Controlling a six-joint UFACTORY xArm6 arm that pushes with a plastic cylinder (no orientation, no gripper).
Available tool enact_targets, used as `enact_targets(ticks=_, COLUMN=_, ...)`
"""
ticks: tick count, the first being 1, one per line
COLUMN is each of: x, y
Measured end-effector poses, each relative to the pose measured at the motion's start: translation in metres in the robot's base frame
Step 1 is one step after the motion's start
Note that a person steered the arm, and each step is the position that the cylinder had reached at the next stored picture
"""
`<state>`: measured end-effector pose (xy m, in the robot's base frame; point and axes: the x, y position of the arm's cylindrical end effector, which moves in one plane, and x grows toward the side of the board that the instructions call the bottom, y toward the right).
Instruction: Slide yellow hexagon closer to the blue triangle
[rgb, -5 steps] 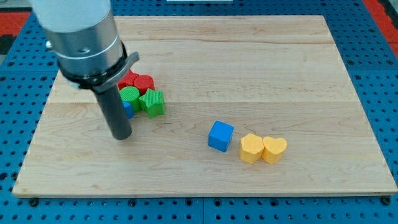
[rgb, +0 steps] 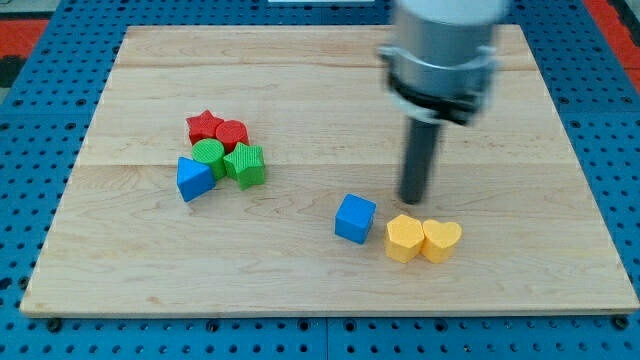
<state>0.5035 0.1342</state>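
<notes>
The yellow hexagon (rgb: 404, 239) lies at the view's lower right, touching a yellow heart (rgb: 442, 240) on its right. The blue triangle (rgb: 194, 178) lies at the view's left, at the lower left of a cluster of blocks. My tip (rgb: 413, 200) is just behind the yellow hexagon, a small gap away, and to the upper right of a blue cube (rgb: 354, 218). The arm looks blurred.
A red star (rgb: 204, 126), a red round block (rgb: 232, 133), a green round block (rgb: 209, 155) and a green star-like block (rgb: 245, 164) cluster beside the blue triangle. The wooden board (rgb: 320, 290) sits on a blue pegboard.
My tip has moved from beside the blue triangle at the view's left across to the right, now just behind the yellow hexagon. The blue triangle is uncovered. No block has moved.
</notes>
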Motion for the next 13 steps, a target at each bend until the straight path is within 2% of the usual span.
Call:
enact_targets(ticks=1, x=0.038, y=0.085)
enact_targets(ticks=2, x=0.061, y=0.026)
enact_targets(ticks=5, x=0.032, y=-0.150)
enact_targets(ticks=6, x=0.047, y=-0.109)
enact_targets(ticks=7, x=0.064, y=-0.168)
enact_targets(ticks=8, x=0.030, y=-0.300)
enact_targets(ticks=9, x=0.032, y=-0.313)
enact_targets(ticks=10, x=0.044, y=-0.364)
enact_targets(ticks=11, x=0.013, y=-0.428)
enact_targets(ticks=12, x=0.000, y=-0.376)
enact_targets(ticks=13, x=0.013, y=-0.402)
